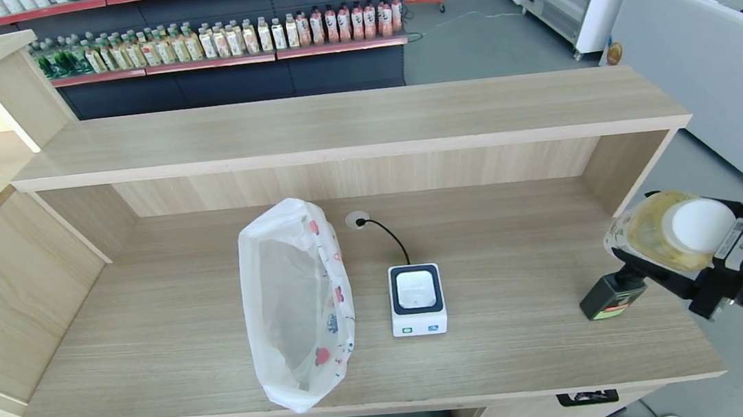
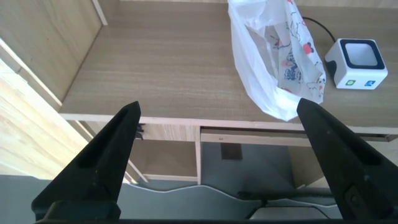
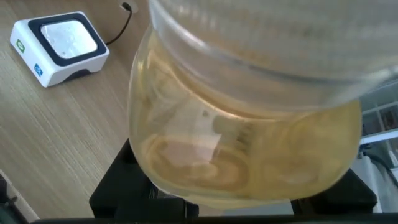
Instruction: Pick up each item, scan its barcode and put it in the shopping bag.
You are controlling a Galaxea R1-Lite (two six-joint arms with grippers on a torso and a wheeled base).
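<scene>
A clear jar (image 1: 664,233) of yellowish liquid with a white cap is pinched in the right end effector (image 1: 654,268), held above the tabletop's (image 1: 529,330) right edge, cap tilted upward. The scanner (image 1: 416,298) sits mid-tabletop, well to the jar's left, and the shopping bag (image 1: 295,306) stands just beyond it. The left end effector (image 2: 217,109), spread and empty, hangs off the front edge.

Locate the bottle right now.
Head view: the bottle sits in the right gripper at the counter's right end, right of the scanner.
</scene>
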